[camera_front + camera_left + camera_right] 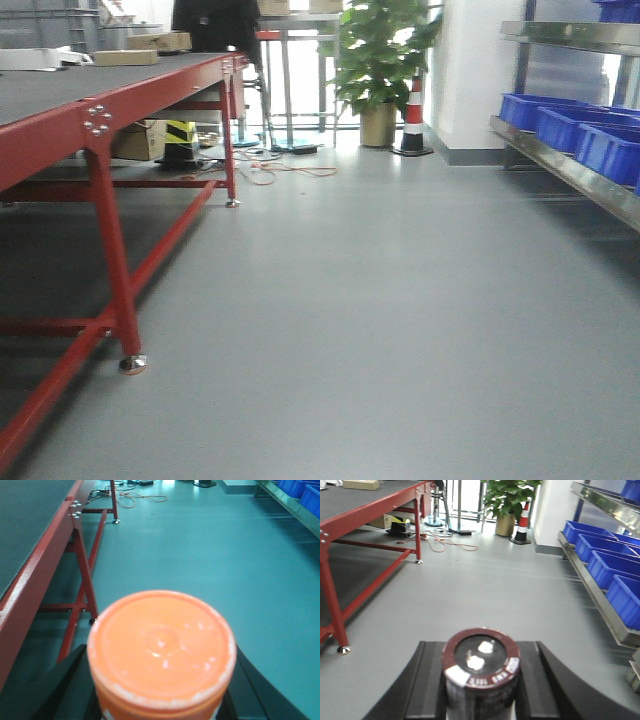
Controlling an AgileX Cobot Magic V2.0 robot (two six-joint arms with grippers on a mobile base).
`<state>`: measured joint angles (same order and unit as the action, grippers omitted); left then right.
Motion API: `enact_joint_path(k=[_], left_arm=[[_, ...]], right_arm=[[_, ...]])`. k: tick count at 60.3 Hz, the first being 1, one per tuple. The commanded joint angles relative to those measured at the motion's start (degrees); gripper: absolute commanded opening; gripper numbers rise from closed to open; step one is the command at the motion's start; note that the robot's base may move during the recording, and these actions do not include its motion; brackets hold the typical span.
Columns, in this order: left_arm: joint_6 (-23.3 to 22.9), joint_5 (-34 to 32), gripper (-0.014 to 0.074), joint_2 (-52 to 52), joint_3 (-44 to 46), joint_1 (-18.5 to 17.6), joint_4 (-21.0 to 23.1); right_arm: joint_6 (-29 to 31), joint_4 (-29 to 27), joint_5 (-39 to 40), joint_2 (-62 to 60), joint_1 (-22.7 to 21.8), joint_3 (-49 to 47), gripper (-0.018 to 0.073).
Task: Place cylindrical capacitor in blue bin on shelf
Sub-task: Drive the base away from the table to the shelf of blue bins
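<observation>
In right hand (481, 682), half-cropped cylindrical capacitor (481, 660)

Cylindrical capacitor (481, 662) is upright between the jaws of the right gripper (480, 652) — dark brown rim, black top, two silvery terminals, pale label patches. Shelf (545, 165) is off to the right, well apart — shiny steel rails, blue bins (626, 602) in a row.

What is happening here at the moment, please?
The robot is on the open floor between the red table and the shelf. Its right gripper holds the capacitor, its left gripper an orange-lidded container. The blue bins sit on the shelf ahead to the right; the capacitor is not in one yet.
</observation>
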<state>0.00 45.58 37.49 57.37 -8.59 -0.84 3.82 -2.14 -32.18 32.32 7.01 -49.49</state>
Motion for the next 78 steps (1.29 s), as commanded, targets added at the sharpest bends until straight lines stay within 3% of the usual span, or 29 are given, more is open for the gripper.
enact_joint_path(k=[1, 78], left_arm=[[0.0, -1.5, -0.0111, -0.3, 0.0, -0.5, 0.3], [0.0, -1.5, -0.0111, -0.4, 0.0, -0.5, 0.3]], right_arm=[[0.1, 0.0, 0.9, -0.3, 0.0, -0.5, -0.0162], [0.1, 0.0, 0.9, -0.4, 0.0, -0.5, -0.0162]])
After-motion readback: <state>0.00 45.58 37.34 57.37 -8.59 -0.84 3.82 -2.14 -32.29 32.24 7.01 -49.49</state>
